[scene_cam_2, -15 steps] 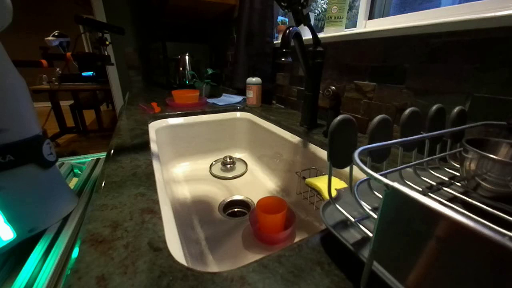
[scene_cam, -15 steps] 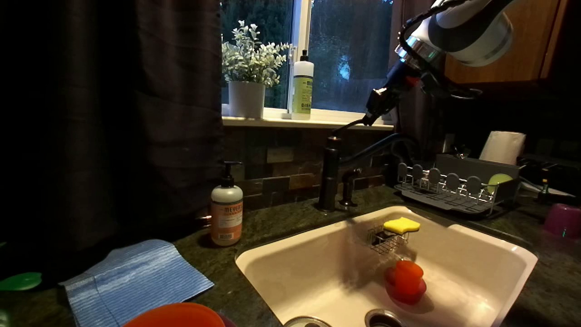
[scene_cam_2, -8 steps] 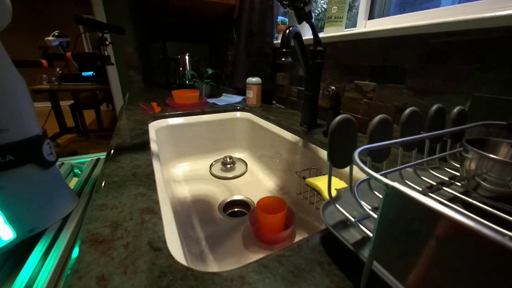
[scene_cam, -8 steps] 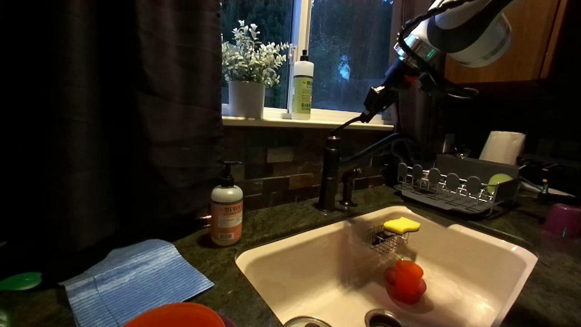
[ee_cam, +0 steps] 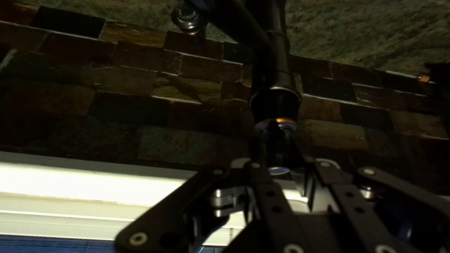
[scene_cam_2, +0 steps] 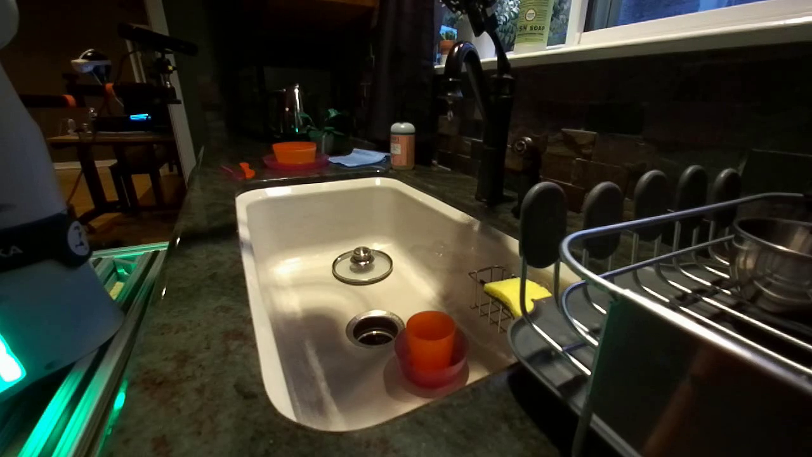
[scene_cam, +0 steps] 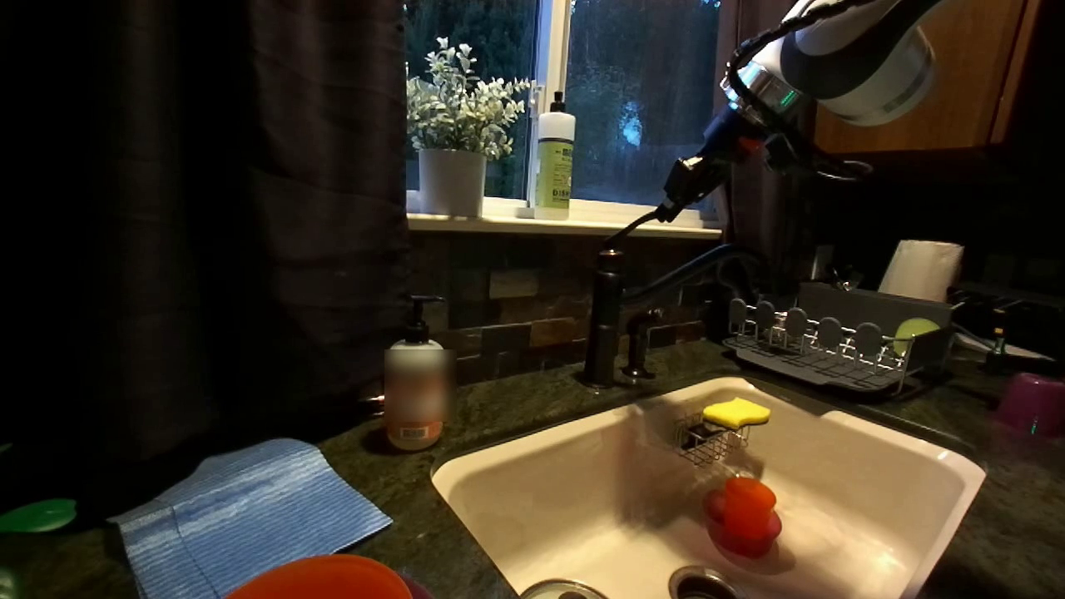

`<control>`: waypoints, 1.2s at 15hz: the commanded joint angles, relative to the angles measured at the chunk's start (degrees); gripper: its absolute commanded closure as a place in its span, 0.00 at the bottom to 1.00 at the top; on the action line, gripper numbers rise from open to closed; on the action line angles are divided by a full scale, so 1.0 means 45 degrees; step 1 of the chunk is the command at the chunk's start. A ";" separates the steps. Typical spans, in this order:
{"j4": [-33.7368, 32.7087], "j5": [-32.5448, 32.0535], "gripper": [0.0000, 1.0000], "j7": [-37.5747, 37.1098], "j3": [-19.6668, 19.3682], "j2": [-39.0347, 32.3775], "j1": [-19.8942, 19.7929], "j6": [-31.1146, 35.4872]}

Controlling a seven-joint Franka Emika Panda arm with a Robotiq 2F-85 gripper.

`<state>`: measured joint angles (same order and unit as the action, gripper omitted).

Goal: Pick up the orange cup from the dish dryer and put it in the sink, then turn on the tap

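**Gripper at the tap lever, cup already in the sink**

Turning on the tap (scene_cam_2: pixel 495 139) looks to be the step in hand. The orange cup (scene_cam_2: pixel 430 339) is in the sink (scene_cam_2: pixel 298 355), well below the gripper (scene_cam: pixel 666 212), standing roughly upright inside a pinkish-red bowl (scene_cam_2: pixel 432 379). The dish dryer (scene_cam: pixel 840 374) sits lower than the gripper and off to its side. The jaws are closed in and appear clamped on the lever (scene_cam: pixel 636 225), though the wrist view is dark there. Whether water runs is hard to tell. The next move probably calls for holding the lever where it is without slipping, then releasing it.

The arm (scene_cam: pixel 857 62) slants down from above and behind the gripper, which points along the lever, nearly in line with it; the tiled wall (ee_cam: pixel 175 144) lies beyond.
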<state>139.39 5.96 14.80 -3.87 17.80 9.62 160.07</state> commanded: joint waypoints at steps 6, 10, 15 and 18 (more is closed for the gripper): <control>-0.0075 0.0490 0.94 0.0413 -0.0123 -0.0181 0.0265 0.0643; -0.0064 0.0435 0.94 0.0329 -0.0091 -0.0170 0.0211 0.0447; -0.0073 0.0392 0.94 0.0238 -0.0050 -0.0174 0.0172 0.0304; -0.0060 0.0317 0.94 0.0160 -0.0001 -0.0174 0.0118 0.0295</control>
<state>139.46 6.13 15.21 -3.91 17.69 9.79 160.81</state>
